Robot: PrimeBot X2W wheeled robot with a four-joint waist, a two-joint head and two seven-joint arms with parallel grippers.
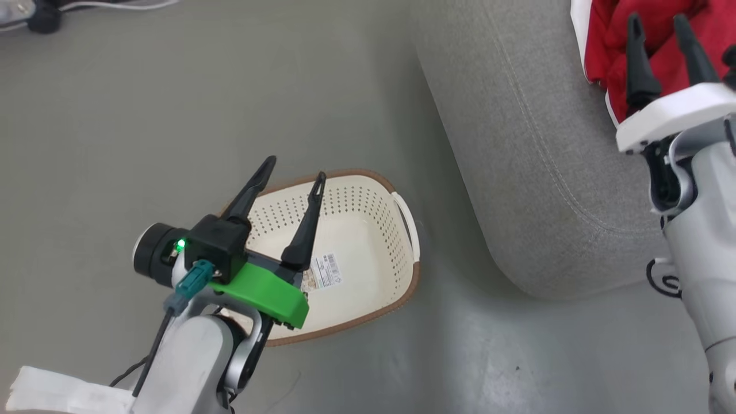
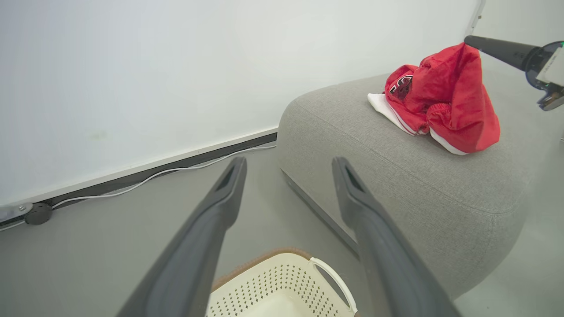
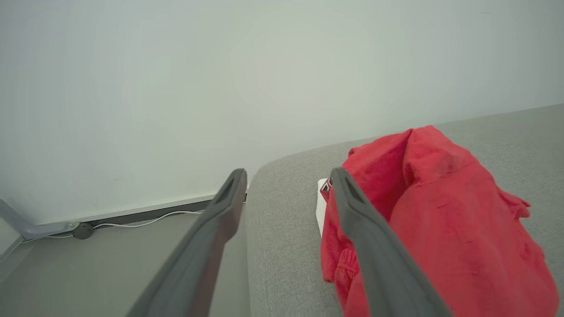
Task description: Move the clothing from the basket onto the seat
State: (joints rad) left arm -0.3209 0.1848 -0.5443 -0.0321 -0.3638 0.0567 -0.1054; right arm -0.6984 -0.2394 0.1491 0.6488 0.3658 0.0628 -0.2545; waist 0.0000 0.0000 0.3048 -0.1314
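- The left gripper [image 1: 294, 169] hangs at 7 o'clock in the head view, above the near-left part of the basket [image 1: 368, 201]. Its two dark fingers are spread wide and nothing sits between them.
- The basket stands on the grey floor [image 1: 144, 103] at about 6 o'clock. Its cream bottom is in plain sight, with a barcode sticker [image 1: 325, 270] on it.
- A white handle [image 1: 408, 221] sits on the basket's 3 o'clock side, facing the seat [image 1: 517, 144].
- The seat spans 12 to 3 o'clock in the head view. Its rounded corner is near the basket but apart from it.
- The jersey [image 1: 601, 29] lies crumpled on the seat at 1 o'clock, in the top right corner, with white trim along its 9 o'clock edge.
- The right gripper [image 1: 657, 20] is over the jersey at 1 to 2 o'clock, its fingers pointing toward 12. They are spread apart and clasp nothing.
- In the right wrist view the gap between those fingers shows seat, wall and the jersey's near edge. Most of the red cloth lies on the 3 o'clock side of the right-hand finger.
- In the left wrist view the jersey is heaped to a peak at 2 o'clock, with its lettering on the 9 o'clock side.
- One finger of the right gripper reaches that peak from 3 o'clock. I cannot tell whether it touches the cloth.
- A white cable [image 2: 154, 176] runs along the foot of the wall.
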